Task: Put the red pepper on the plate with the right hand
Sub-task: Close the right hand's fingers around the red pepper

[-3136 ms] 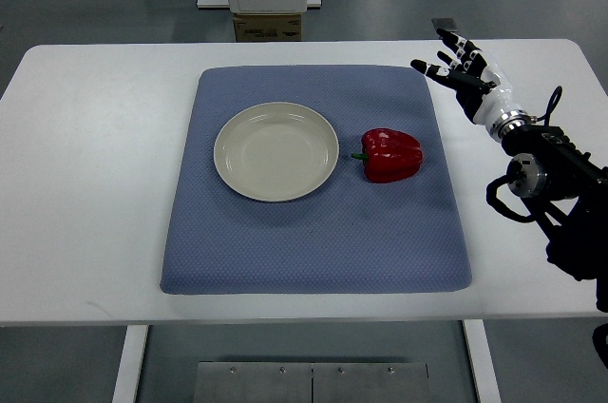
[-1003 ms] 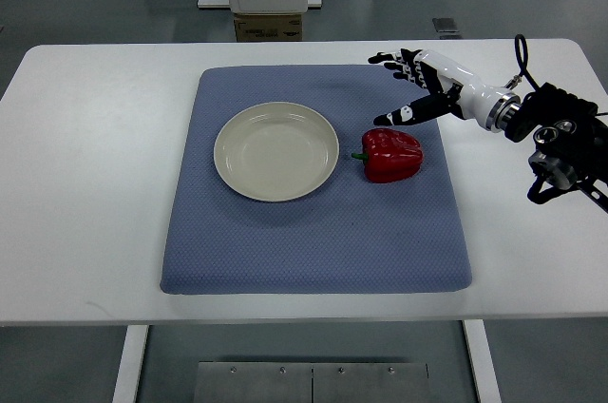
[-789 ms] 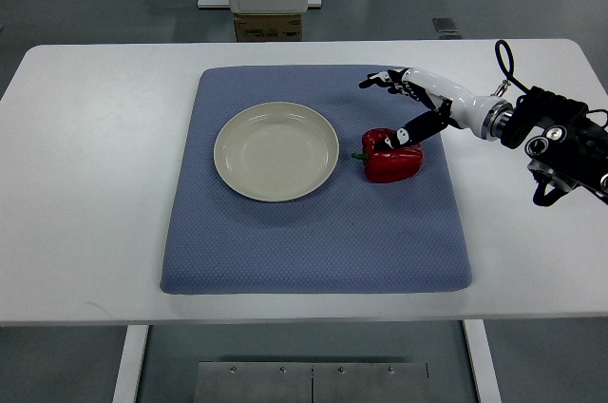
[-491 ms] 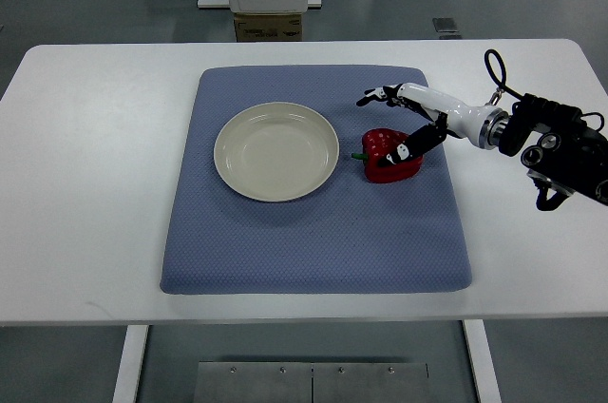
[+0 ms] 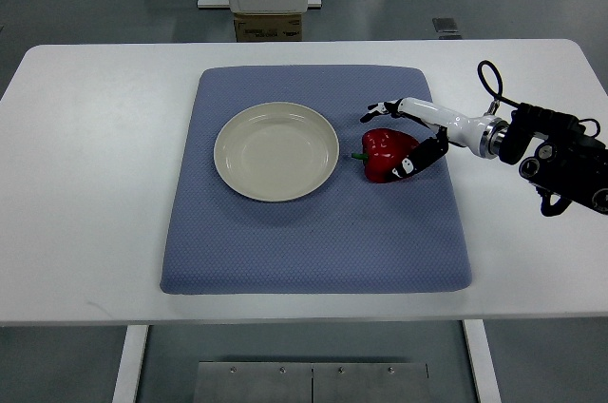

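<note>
white table (image 5: 95,184) is carrying a blue-grey mat (image 5: 313,251), squarish, lying flat across the middle of the top.

cream plate (image 5: 275,151) is sitting on the mat, left of centre, bare inside.

red pepper (image 5: 388,154) is lying on the mat just to the right of the plate, not on it; a narrow strip of mat is showing between the two. its green stem is pointing left toward the plate rim.

right hand (image 5: 410,137) is reaching in from the right edge, the white forearm running leftward and the dark joint housing with a looped black cable sitting over the bare table at the right. the hand is sitting at the pepper's right side. fingers (image 5: 380,109) are stretching beyond the far edge of the pepper, and the thumb is lying against its near right flank, so the digits are bracketing the fruit from two sides. they are still open around the pepper, with mat showing between the fingers and its far side. the pepper is resting on the mat, not raised.

no left arm is showing anywhere in the view.

beyond the far table edge, a white machine base and a small cardboard box (image 5: 268,27) are standing on the grey floor. a small dark square is lying on the floor past the table's far right part.
</note>
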Controlling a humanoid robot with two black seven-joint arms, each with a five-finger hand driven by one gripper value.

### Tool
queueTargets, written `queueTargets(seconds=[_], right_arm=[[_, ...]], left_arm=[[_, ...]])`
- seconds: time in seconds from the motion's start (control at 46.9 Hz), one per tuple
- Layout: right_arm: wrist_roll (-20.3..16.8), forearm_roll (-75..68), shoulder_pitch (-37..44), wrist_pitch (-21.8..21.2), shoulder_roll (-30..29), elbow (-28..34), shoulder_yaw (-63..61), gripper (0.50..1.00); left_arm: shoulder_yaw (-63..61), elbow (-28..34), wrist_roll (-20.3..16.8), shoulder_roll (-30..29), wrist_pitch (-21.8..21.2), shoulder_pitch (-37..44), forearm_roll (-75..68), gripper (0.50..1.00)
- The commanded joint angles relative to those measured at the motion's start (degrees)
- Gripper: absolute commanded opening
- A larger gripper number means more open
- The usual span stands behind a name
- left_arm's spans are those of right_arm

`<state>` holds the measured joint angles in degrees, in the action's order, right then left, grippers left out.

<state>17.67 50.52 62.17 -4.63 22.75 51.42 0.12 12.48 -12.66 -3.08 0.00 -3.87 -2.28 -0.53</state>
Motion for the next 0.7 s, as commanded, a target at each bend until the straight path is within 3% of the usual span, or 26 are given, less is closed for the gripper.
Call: queueTargets(seconds=[0.0, 0.235, 0.427, 0.491, 0.64, 0.683], right_arm=[[0.0, 0.0, -0.1, 0.9, -0.1, -0.1, 0.6, 0.964], [0.0, 0.1, -0.4, 2.2, -0.3, -0.3, 1.6, 0.943], [0.3, 0.1, -0.6, 2.2, -0.4, -0.3, 2.4, 0.864], [1.0, 0.1, -0.6, 2.2, -0.5, -0.3, 2.6, 0.799], [1.7, 0.1, -0.3, 2.2, -0.4, -0.3, 2.7, 0.5], [1.6, 0.1, -0.2, 2.2, -0.4, -0.4, 2.7, 0.5]], left_arm=[[0.0, 0.0, 0.0, 0.0, 0.0, 0.0, -0.1, 1.0], [0.0, 0.0, 0.0, 0.0, 0.0, 0.0, 0.0, 1.0], [0.0, 0.0, 0.0, 0.0, 0.0, 0.0, 0.0, 1.0], [0.0, 0.0, 0.0, 0.0, 0.0, 0.0, 0.0, 1.0], [0.0, 0.0, 0.0, 0.0, 0.0, 0.0, 0.0, 1.0], [0.0, 0.0, 0.0, 0.0, 0.0, 0.0, 0.0, 1.0]])
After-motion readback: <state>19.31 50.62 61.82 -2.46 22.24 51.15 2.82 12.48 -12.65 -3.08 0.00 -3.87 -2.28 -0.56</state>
